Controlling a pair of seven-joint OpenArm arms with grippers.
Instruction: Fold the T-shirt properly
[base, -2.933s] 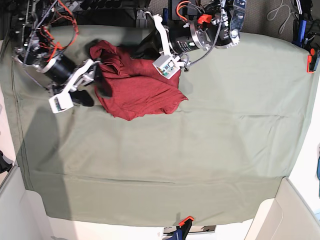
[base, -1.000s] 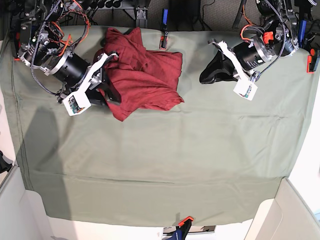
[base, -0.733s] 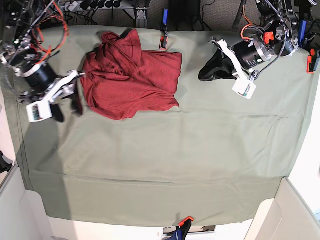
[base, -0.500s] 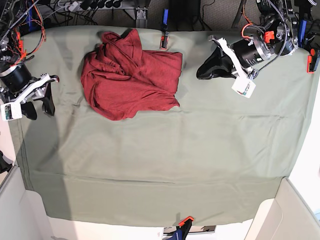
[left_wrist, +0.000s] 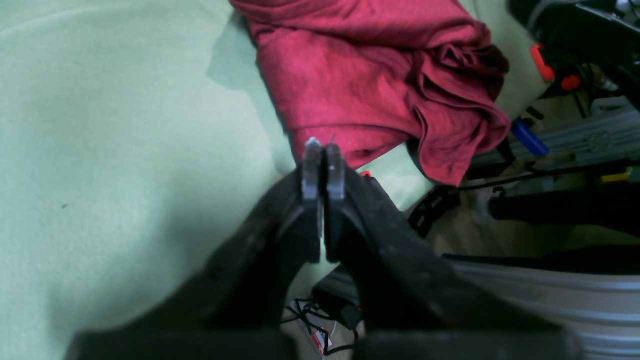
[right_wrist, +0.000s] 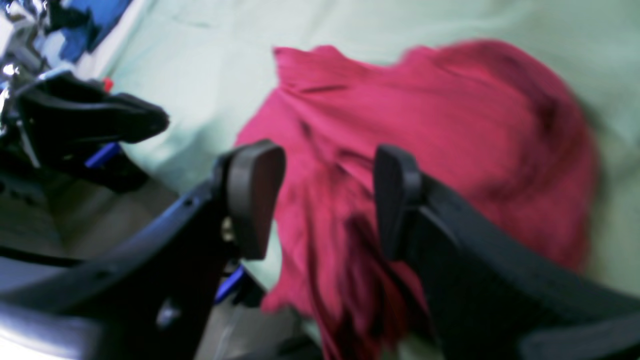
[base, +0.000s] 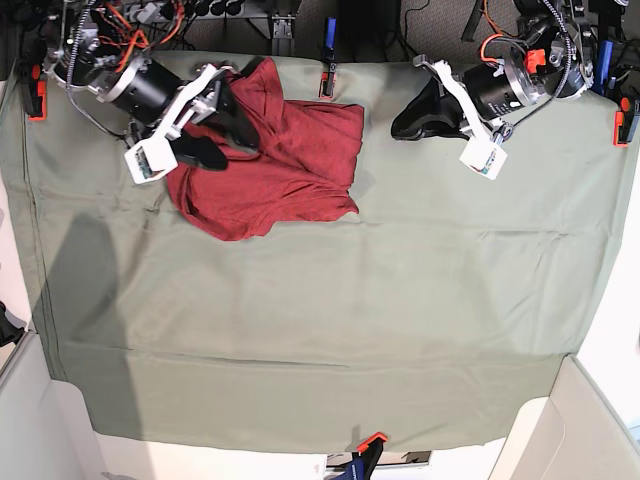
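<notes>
The dark red T-shirt (base: 275, 165) lies crumpled in a heap at the back left of the sage-green table cloth (base: 350, 300). My right gripper (base: 228, 135) is open over the heap's upper left part. In the right wrist view its fingers (right_wrist: 255, 195) stand wide apart with the T-shirt (right_wrist: 450, 150) behind them and nothing between them. My left gripper (base: 397, 128) is shut and empty above bare cloth, to the right of the shirt. In the left wrist view its closed tips (left_wrist: 322, 150) point toward the T-shirt (left_wrist: 370, 85).
Clamps hold the cloth at the back edge (base: 326, 80), the right edge (base: 622, 120), the left corner (base: 38, 100) and the front edge (base: 372, 441). Cables and frame parts run along the back. White bin walls (base: 560, 430) stand at the front corners.
My right arm swung from the table's left edge back over the shirt's upper left part. The shirt's upper left edge has shifted slightly. My left arm moved away from the shirt.
</notes>
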